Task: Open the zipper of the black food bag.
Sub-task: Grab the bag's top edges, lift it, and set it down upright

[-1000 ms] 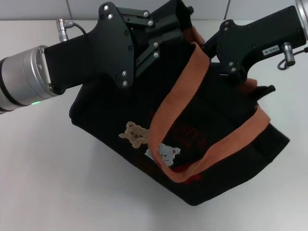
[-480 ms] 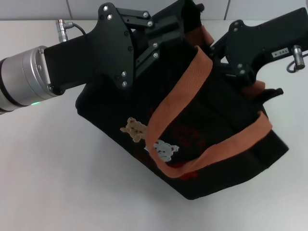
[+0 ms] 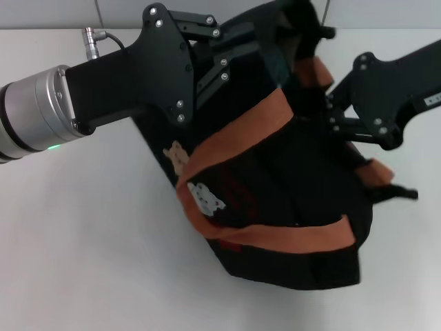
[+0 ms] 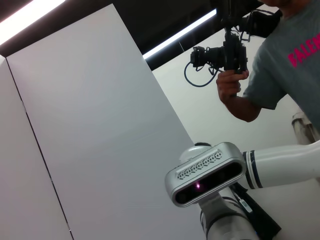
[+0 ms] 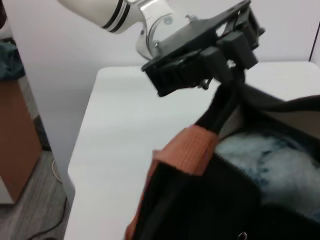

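Observation:
The black food bag (image 3: 289, 172) lies tilted on the white table, with orange-brown handles (image 3: 234, 134) across its front and bear patches (image 3: 203, 196) turned to the left. My left gripper (image 3: 265, 52) reaches in from the left and is shut on black fabric at the bag's top end; the right wrist view shows that gripper (image 5: 227, 65) pinching a black strip. My right gripper (image 3: 341, 121) presses against the bag's right rim, its tips hidden by fabric. The zipper (image 5: 235, 167) shows as a toothed track beside a gap with pale lining inside.
The white table (image 3: 83, 262) stretches to the left and front of the bag. A tiled wall (image 3: 55, 14) runs along the far edge. A person holding a camera (image 4: 225, 55) stands beyond the robot in the left wrist view.
My right gripper has moved to the right along the rim. The bag has swung with it, its lower end turning leftwards and its front patches shifting left. The left arm has stayed put.

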